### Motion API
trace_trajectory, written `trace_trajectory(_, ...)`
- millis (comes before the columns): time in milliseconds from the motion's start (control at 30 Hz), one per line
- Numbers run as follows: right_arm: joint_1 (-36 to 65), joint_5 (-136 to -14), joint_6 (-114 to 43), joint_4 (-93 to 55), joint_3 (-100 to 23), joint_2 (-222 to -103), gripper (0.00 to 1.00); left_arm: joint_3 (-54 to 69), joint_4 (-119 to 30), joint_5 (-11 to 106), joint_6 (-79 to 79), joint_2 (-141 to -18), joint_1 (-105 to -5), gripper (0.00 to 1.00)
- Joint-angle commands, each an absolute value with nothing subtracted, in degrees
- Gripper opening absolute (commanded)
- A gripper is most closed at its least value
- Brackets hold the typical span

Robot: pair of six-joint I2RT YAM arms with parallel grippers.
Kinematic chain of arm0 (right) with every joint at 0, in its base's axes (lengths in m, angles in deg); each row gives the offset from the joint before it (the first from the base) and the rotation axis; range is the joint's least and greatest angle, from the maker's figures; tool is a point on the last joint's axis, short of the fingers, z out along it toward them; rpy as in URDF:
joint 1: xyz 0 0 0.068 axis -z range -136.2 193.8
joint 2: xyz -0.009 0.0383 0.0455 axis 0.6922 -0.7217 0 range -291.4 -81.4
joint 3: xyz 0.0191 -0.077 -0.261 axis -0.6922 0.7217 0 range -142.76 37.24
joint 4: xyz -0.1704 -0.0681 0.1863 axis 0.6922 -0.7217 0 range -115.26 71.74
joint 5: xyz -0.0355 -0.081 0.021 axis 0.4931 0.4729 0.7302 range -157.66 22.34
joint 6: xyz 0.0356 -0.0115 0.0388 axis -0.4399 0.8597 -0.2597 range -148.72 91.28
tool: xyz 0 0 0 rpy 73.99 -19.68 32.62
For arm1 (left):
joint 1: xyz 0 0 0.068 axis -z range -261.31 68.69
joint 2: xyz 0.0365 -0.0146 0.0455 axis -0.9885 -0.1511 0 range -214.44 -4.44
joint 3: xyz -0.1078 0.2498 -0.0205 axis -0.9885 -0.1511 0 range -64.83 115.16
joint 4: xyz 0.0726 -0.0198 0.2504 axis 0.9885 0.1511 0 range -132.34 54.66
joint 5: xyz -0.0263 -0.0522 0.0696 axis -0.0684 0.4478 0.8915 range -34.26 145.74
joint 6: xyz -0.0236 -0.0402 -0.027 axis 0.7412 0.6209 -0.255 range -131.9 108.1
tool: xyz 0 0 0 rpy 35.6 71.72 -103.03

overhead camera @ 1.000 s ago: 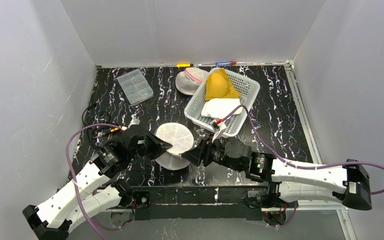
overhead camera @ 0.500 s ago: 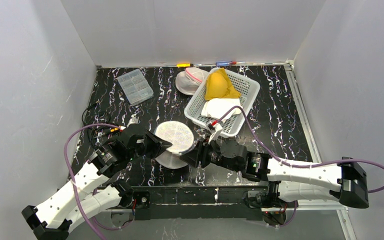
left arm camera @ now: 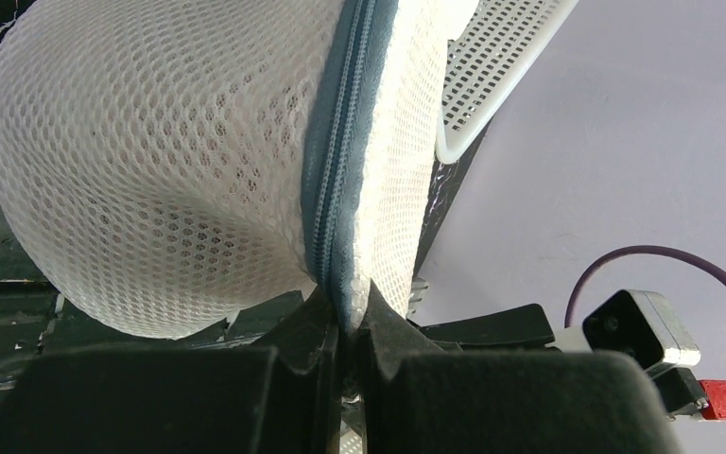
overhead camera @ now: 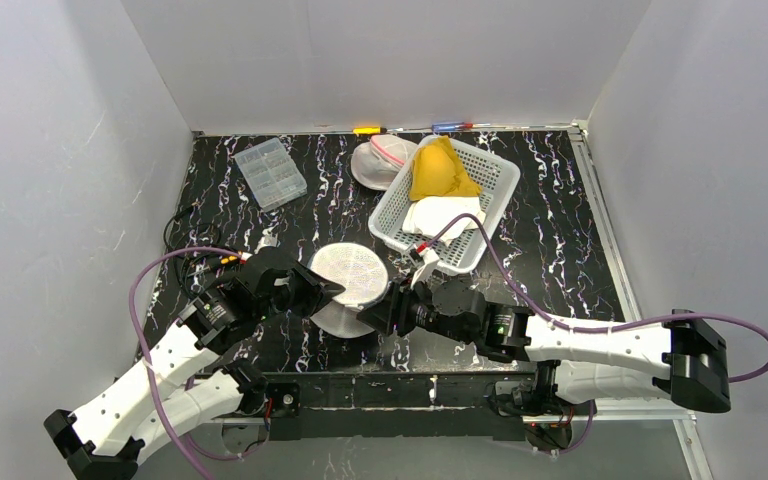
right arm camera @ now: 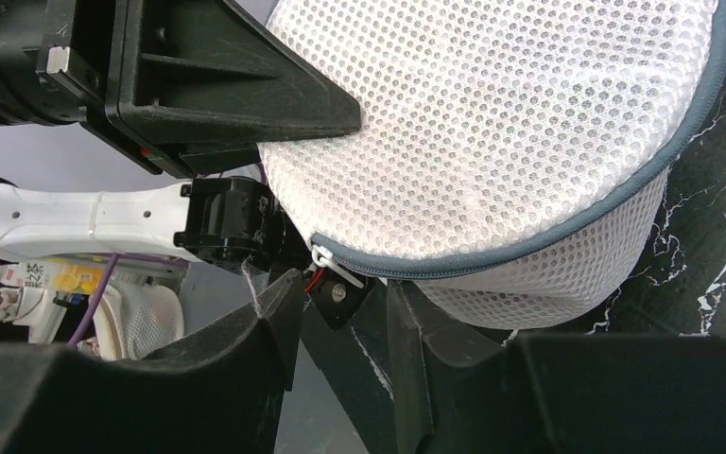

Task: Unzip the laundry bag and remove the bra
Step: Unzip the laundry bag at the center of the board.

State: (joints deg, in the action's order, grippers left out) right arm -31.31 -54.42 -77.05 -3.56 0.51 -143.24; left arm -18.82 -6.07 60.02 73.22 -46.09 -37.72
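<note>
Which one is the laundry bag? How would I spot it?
On the black marbled table, look near the front edge, left of centre. The laundry bag is the round white mesh drum there, just before the white basket. Unlike the pink-trimmed white pouch at the back, it has a grey-blue zipper around it.
</note>
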Motion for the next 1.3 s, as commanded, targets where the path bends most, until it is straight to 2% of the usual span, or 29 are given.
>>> trace_trajectory(0,-31.5,-52.9,-77.9,0.2,-1.0,-143.4,0.45,-17.5,-6.8,61.0,74.0,-45.7,-38.1,0.00)
trace_trajectory(600,-31.5,-52.8,-78.5,1.1,-0.5,-143.4,0.30,-18.8,-6.5,62.2,74.7,-44.4,-38.1,0.00)
trace_trajectory(800,-31.4,-52.7,-78.6,0.7,-0.1,-142.8,0.17,-18.9,-6.5,62.0,74.7,-44.5,-38.1,0.00)
trace_trajectory(867,-31.5,-52.7,-78.5,0.5,-0.1,-142.8,0.07,-18.9,-6.6,61.9,74.8,-44.4,-38.2,0.00)
trace_trajectory(933,-31.4,-52.6,-78.5,0.3,-0.1,-142.7,0.01,-19.0,-6.6,61.9,74.8,-44.4,-38.1,0.00)
trace_trajectory(1267,-31.5,-49.6,-75.6,-7.0,-0.5,-139.5,0.01,-20.2,-7.7,61.2,73.5,-44.1,-38.1,0.00)
